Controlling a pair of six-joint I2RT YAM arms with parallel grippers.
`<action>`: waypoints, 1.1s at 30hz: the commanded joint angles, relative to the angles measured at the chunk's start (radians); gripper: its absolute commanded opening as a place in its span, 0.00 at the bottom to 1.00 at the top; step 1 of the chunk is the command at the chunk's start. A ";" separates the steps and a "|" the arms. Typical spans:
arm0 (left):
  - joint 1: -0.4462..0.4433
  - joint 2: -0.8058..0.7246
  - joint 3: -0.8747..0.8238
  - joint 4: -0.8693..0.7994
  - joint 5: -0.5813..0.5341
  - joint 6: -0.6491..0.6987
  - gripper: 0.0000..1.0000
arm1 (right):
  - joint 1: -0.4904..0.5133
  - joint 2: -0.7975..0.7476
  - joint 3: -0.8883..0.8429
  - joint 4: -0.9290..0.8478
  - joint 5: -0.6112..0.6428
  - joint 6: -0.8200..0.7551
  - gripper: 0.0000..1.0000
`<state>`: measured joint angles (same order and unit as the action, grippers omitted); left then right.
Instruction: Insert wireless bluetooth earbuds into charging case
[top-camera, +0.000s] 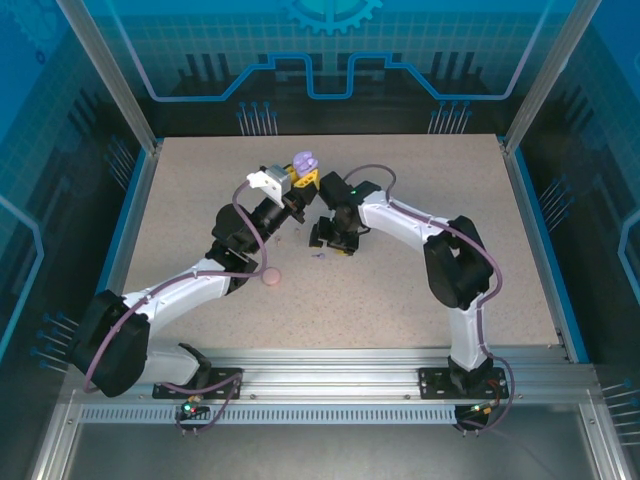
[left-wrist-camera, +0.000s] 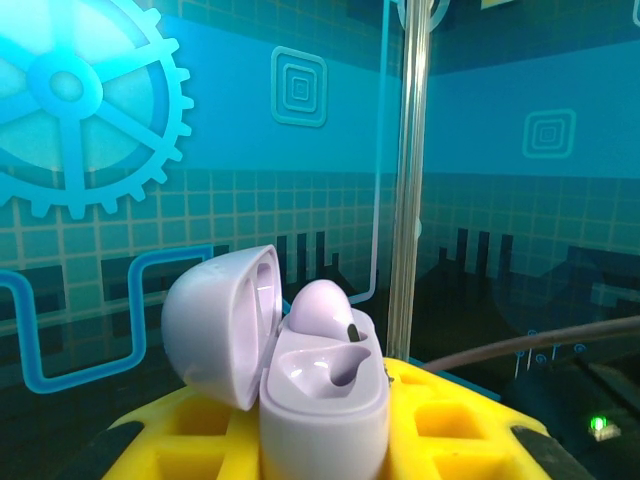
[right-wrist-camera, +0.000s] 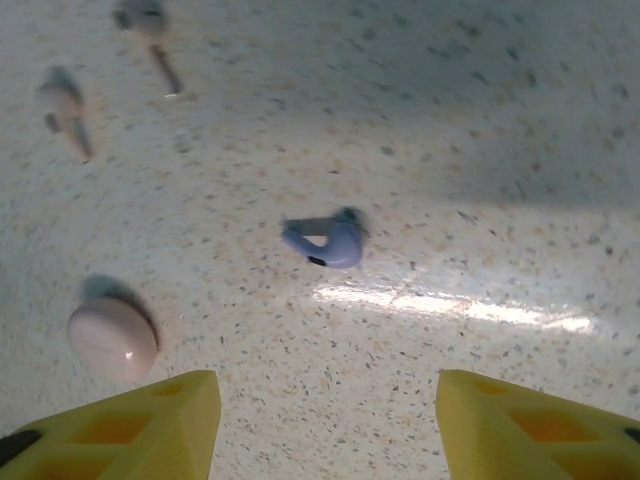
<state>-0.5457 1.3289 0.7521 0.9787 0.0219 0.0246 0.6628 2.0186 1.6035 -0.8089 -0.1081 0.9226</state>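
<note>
Your left gripper (top-camera: 302, 176) is clamped on the purple case (left-wrist-camera: 325, 410), held upright above the table (top-camera: 420, 290). In the left wrist view its lid (left-wrist-camera: 215, 325) stands open to the left. One bud (left-wrist-camera: 322, 305) sits in the rear socket, and the front socket (left-wrist-camera: 328, 368) is unfilled.

Your right gripper (right-wrist-camera: 325, 428) hangs over the table, yellow fingers (right-wrist-camera: 150, 420) apart with nothing between them. The loose bud (right-wrist-camera: 332, 244) lies on its side ahead of the gap and in line with it. Its long axis runs across the right wrist view, round body to the right and stem pointing left.

The shut pink case (right-wrist-camera: 112, 338) lies to the left of it, near the left-hand finger. Two pale buds (right-wrist-camera: 60, 105) lie farther up and left, apart from each other. You have open table to the right of the loose bud and beyond it. In the top view both grippers work near each other around the table's middle, well apart from every edge.
</note>
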 joint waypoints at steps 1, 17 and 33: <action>0.006 -0.013 0.045 0.061 -0.016 -0.011 0.00 | 0.032 0.007 -0.030 0.042 0.002 0.183 0.60; 0.007 -0.008 0.051 0.063 -0.022 -0.003 0.00 | 0.059 0.143 0.034 0.106 -0.058 0.265 0.60; 0.007 -0.002 0.052 0.066 -0.023 0.001 0.00 | 0.008 0.216 0.128 0.081 -0.012 0.234 0.58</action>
<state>-0.5457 1.3285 0.7734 0.9871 0.0174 0.0250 0.6880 2.2078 1.6981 -0.7059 -0.1417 1.1702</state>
